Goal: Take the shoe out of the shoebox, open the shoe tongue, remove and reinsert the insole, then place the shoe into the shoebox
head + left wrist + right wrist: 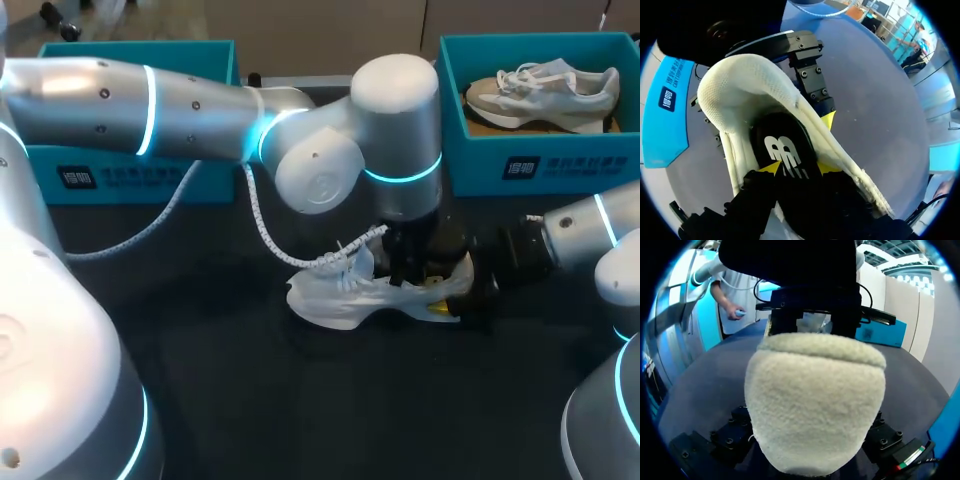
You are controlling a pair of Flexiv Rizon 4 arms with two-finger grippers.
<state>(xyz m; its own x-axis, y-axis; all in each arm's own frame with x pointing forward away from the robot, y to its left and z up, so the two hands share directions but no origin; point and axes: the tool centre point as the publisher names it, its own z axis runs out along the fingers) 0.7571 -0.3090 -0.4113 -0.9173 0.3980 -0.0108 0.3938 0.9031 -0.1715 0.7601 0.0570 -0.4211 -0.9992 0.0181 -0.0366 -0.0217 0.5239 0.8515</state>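
Shoe [335,300] on table [300,400], grey shoe [545,92] in shoebox [580,160]

The left arm [190,110] enters from 10 o'clock and stretches across to the middle. There its wrist [400,130] bends, so the left end effector [797,167] points straight down. Its yellow tips stand apart inside the shoe [340,295], not yet closed on the insole [785,135]. The right arm [590,230] enters from 3 o'clock and lies low over the bench [300,400], pointing toward 9 o'clock. The right end effector [450,300] clasps the shoe's heel, one finger along each side. One yellow fingertip [829,120] shows against the shoe's outer wall, while the other is hidden.
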